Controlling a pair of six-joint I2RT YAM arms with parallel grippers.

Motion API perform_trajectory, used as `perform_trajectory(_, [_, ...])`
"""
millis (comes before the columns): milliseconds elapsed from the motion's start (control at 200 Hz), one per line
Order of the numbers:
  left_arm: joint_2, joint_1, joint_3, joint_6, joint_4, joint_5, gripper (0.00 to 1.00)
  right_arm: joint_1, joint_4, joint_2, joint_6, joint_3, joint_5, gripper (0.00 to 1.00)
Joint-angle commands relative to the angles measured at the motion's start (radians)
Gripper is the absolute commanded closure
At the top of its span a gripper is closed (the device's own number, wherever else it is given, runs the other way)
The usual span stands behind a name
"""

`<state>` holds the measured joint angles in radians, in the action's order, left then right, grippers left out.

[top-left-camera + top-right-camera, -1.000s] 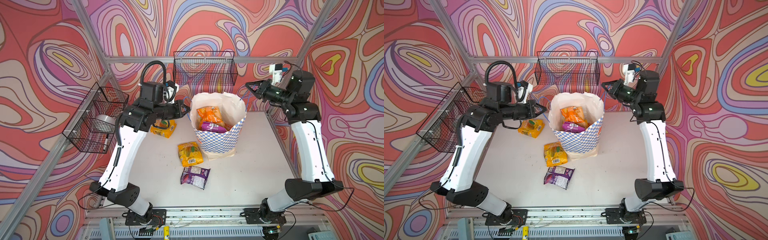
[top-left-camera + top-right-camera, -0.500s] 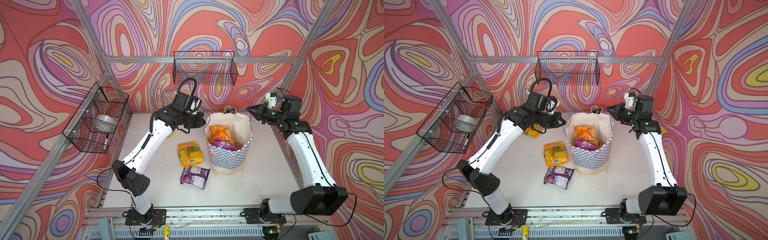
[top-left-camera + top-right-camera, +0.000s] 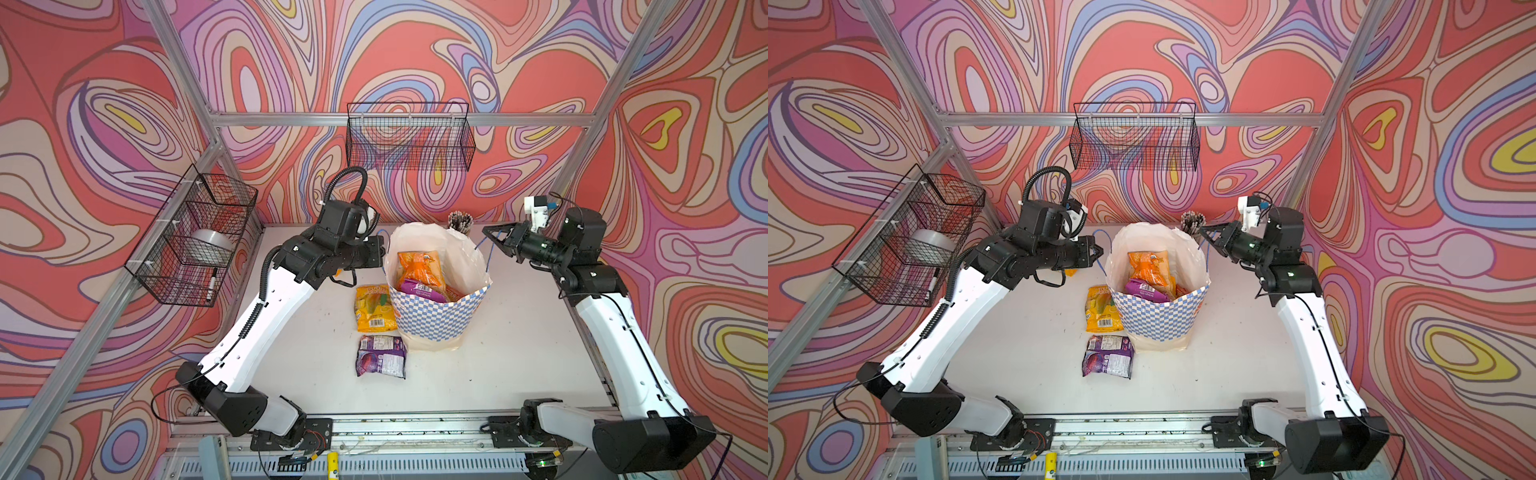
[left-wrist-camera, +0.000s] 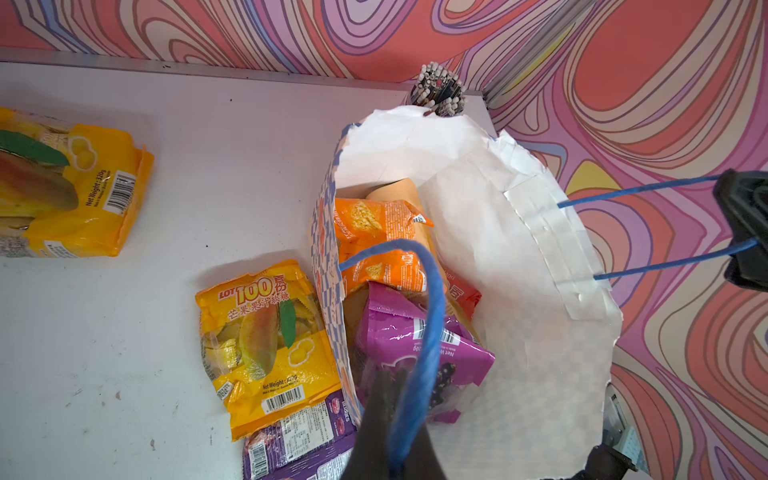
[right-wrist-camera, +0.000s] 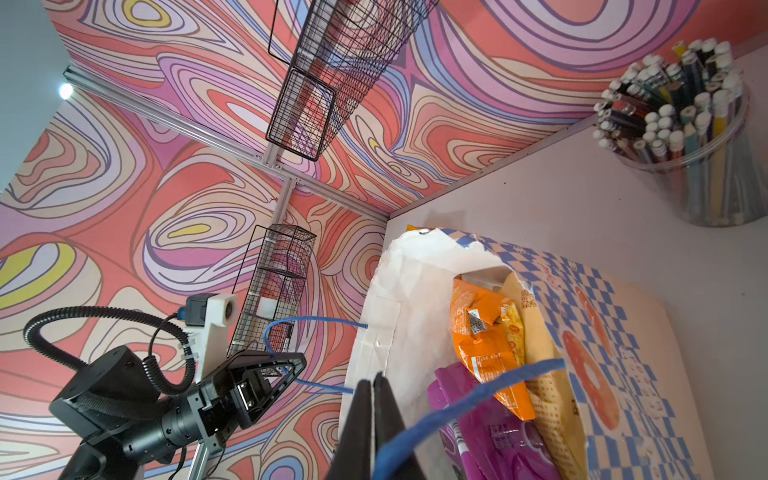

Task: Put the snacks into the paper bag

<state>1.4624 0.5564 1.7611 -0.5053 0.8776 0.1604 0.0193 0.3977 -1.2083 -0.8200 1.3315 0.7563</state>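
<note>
dragged the paper bag (image 3: 436, 320) back leftward within the last half second, now touching the yellow packet (image 3: 374, 309) at the middle of the desk (image 3: 519, 353), with left tool (image 3: 380, 249) and right tool (image 3: 488, 232) each closed on a blue cord handle (image 4: 430, 311), holding the mouth wide. seems only repositioning: purple packet (image 3: 380, 355) nearer and second yellow packet (image 4: 70, 183) at far left also still outside, no free tool for them.

In both top views the left arm (image 3: 266, 324) rises from its base at the lower left, bends at the elbow and reaches roughly level toward the centre. Its left claw (image 3: 1097, 252) has both fingers pressed together on a blue cord handle (image 4: 428, 316). The right arm (image 3: 615, 332) climbs from the lower right, folds at the upper right and points the right claw (image 3: 485, 229) leftward, fingers likewise closed, pinching the opposite cord handle (image 5: 478, 399). The two claws face each other, well apart
</note>
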Motion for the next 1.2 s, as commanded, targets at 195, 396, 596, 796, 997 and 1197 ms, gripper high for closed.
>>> perform_trajectory(195, [-0.051, -0.004, -0.054, -0.037, -0.14, 0.118, 0.7, 0.002, 0.113, 0.064, 0.13, 0.01, -0.077, 1.0])
perform_trajectory(396, [-0.182, -0.006, -0.099, 0.048, -0.15, 0.065, 0.11, 0.002, 0.225, 0.075, 0.204, 0.052, -0.153, 1.0])
perform_trajectory(596, [-0.388, -0.006, -0.219, 0.08, -0.162, -0.058, 0.0, 0.002, 0.24, 0.076, 0.223, 0.04, -0.168, 1.0])
perform_trajectory(796, [-0.484, -0.038, -0.283, 0.017, 0.001, -0.337, 0.0, 0.001, 0.263, 0.082, 0.254, 0.041, -0.175, 1.0])
perform_trajectory(997, [-0.404, -0.332, -0.383, -0.094, 0.023, -0.091, 0.0, 0.002, 0.276, 0.073, 0.283, 0.021, -0.174, 1.0])
perform_trajectory(1197, [-0.233, -0.475, -0.497, -0.243, -0.166, 0.017, 0.0, 0.002, 0.262, 0.082, 0.29, -0.012, -0.175, 1.0])
